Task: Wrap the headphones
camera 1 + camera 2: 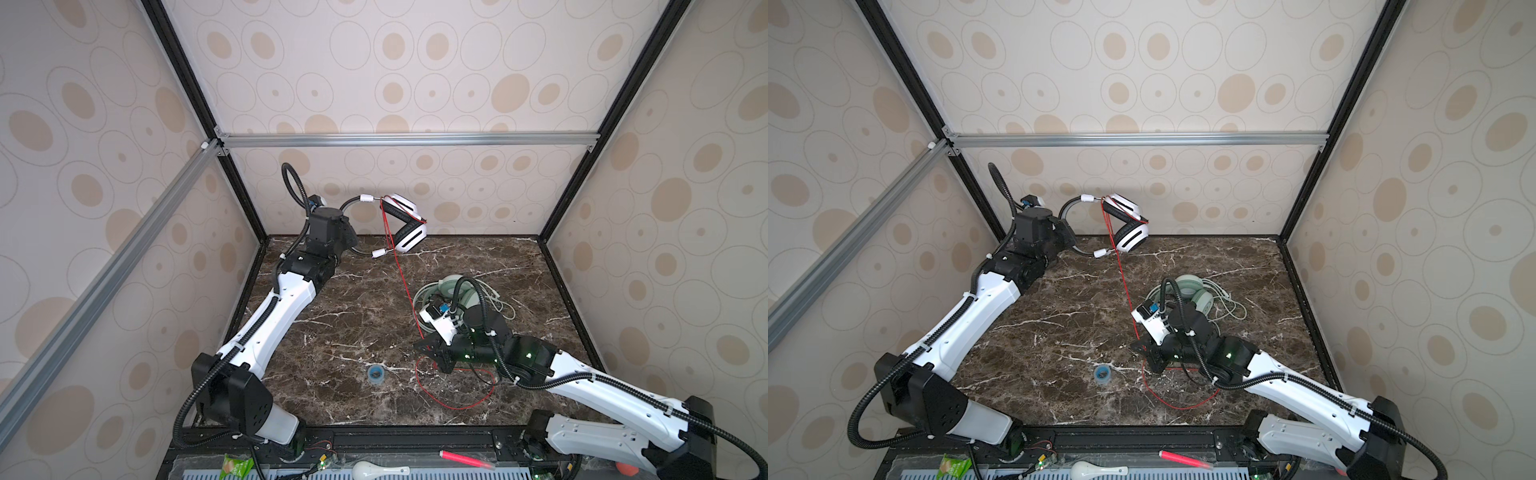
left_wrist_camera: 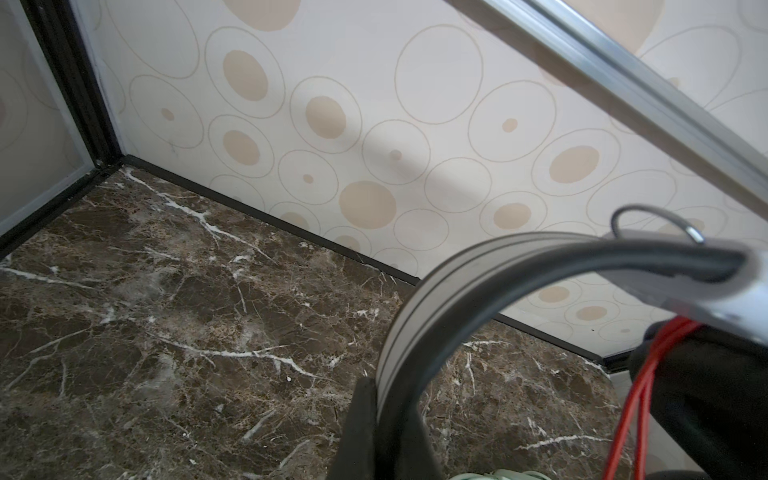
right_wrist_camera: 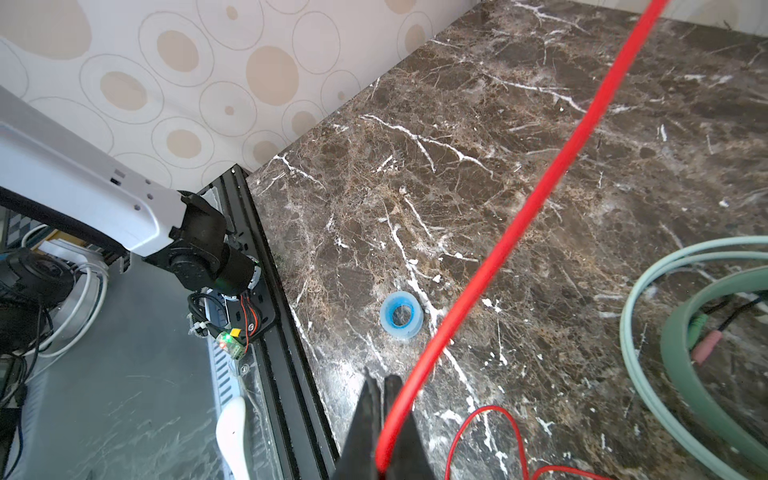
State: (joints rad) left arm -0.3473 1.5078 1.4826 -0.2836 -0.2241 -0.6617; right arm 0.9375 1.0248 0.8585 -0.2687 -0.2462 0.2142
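Nearest, the right gripper [image 3: 380, 386] pinches the red cord [image 3: 540, 199] tight, behind it the mint-green headphones [image 1: 446, 284] lie on the marble table [image 1: 353, 316], and farthest back the left gripper [image 2: 390, 395], clamped on their band [image 2: 457, 299], holds the white-and-black headphones [image 1: 409, 235] above the table.

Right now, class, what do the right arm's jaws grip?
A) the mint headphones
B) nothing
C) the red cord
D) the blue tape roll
C: in the right wrist view the jaws are shut on the red cord, while the tape roll lies free and the mint headphones lie apart from them.
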